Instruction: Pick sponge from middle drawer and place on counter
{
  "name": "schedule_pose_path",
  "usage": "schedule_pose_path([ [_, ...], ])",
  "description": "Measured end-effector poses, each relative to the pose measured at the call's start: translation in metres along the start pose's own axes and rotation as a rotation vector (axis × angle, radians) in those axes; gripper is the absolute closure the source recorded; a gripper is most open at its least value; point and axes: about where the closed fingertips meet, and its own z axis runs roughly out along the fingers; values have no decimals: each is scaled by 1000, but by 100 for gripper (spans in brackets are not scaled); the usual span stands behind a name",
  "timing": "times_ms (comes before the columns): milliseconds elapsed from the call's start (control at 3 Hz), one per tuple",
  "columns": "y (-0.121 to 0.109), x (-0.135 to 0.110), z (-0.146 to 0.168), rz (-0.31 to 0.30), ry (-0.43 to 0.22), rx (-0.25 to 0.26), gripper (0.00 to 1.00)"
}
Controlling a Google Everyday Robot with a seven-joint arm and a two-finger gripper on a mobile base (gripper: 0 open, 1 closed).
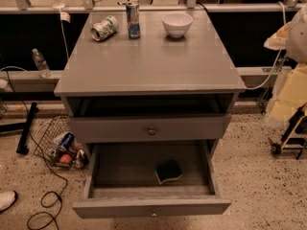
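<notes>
The middle drawer (151,206) is pulled wide open at the front of the grey cabinet. The sponge (168,171), dark green on top with a yellow edge, lies flat on the drawer floor, right of centre and near the front wall. The counter (148,61) is the broad grey top above it. The gripper shows in this view. Its pale blurred shapes (293,87) stand at the right edge, away from the drawer.
At the back of the counter are a can lying on its side (104,28), an upright can (133,20) and a white bowl (177,24). A second knobbed drawer front (151,128) sits above the open drawer. A wire basket (60,147) and cables lie on the floor to the left.
</notes>
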Motion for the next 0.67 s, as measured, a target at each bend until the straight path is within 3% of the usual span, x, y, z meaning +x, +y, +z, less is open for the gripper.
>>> schedule_pose_path([
  [333,0,0,0,0,0,0,0],
  [667,10,12,28,37,-30,-37,0],
])
